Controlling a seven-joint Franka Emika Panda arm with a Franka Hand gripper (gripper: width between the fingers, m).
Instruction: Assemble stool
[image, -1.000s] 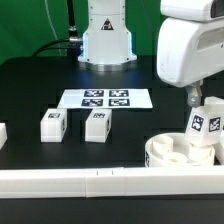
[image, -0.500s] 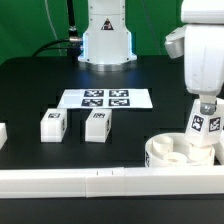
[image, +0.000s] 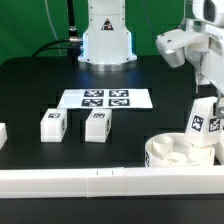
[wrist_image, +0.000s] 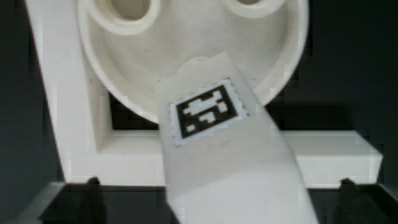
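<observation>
Right now the seat (image: 168, 153) lies on the table (image: 40, 80) at the exterior view's right, close against the front rail (image: 90, 181). One leg (image: 204, 124) stands upright in it, on the side toward the exterior view's right, with its tag facing the camera. My wrist view looks down along that leg onto the seat's round sockets. The gripper (wrist_image: 210, 205) is spread: its dark fingers (wrist_image: 71, 200) show on either side of the leg, and as far as I can judge from this dim picture there is a gap on each side, so it pinches nothing. The arm (image: 195, 45) hangs above the seat. Well apart, toward the exterior view's left, a second leg (image: 52, 124) and a third leg (image: 97, 125) lie near each other without touching. The marker board (image: 105, 98) lies just behind them, and the base (image: 107, 40) rises beyond it.
</observation>
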